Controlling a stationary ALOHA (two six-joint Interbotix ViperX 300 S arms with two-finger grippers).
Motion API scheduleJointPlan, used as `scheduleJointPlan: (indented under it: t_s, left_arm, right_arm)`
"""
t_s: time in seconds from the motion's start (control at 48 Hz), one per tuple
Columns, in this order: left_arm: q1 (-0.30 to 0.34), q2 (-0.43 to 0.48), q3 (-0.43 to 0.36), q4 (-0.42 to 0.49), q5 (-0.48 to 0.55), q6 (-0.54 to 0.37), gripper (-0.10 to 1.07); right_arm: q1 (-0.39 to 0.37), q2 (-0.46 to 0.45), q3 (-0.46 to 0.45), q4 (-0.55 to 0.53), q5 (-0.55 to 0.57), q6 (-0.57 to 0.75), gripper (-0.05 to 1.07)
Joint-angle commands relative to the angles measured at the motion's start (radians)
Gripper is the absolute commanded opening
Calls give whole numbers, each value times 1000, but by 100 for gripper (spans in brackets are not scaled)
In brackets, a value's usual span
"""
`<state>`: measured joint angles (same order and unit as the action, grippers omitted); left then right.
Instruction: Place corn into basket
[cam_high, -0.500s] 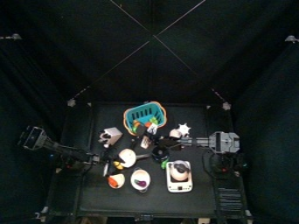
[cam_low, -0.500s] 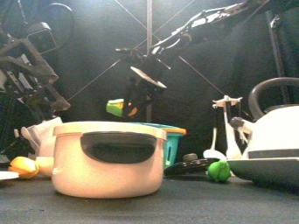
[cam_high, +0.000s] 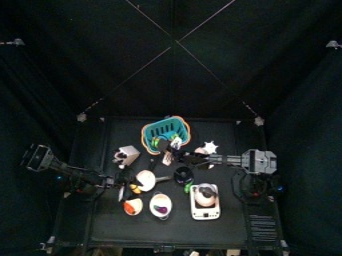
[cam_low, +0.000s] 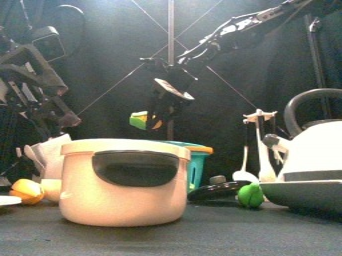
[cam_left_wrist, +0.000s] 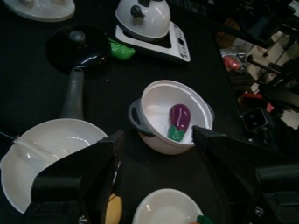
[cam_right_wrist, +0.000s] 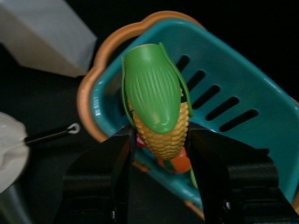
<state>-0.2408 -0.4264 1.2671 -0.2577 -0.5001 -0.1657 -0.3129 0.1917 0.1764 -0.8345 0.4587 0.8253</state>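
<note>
The corn (cam_right_wrist: 156, 94), yellow with a green husk tip, sits between the jaws of my right gripper (cam_right_wrist: 160, 133), which is shut on it. Right behind it lies the teal basket (cam_right_wrist: 233, 87). In the front view the corn (cam_low: 144, 121) hangs in the air under the right gripper (cam_low: 163, 106), above and left of the basket (cam_low: 201, 160), which is mostly hidden behind a pot. From above, the right gripper (cam_high: 171, 147) is at the basket's (cam_high: 166, 128) near edge. My left gripper (cam_left_wrist: 163, 175) stands open over white bowls at the table's left.
A cream open pot (cam_low: 123, 180) holding a purple eggplant stands at the front. A white kettle (cam_low: 314, 150) on a toy stove is at the right, with a green piece (cam_low: 250, 195) beside it. Bowls and a black lid (cam_left_wrist: 76, 44) fill the middle.
The right gripper has carried the corn a little further toward the basket. The left arm has not moved.
</note>
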Motion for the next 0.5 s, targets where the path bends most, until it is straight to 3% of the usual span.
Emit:
scheduleJointPlan:
  t_s: [0.0,0.312,0.479]
  left_arm:
    - [3,0,-17,0,-3,3,97]
    - [3,-2,-14,0,-3,2,97]
    - [3,0,-17,0,-3,2,97]
  right_arm:
    - [-40,-3,-25,21,-46,2,65]
    - [-80,18,-6,55,-67,3,98]
    - [-74,-17,21,67,-61,0,103]
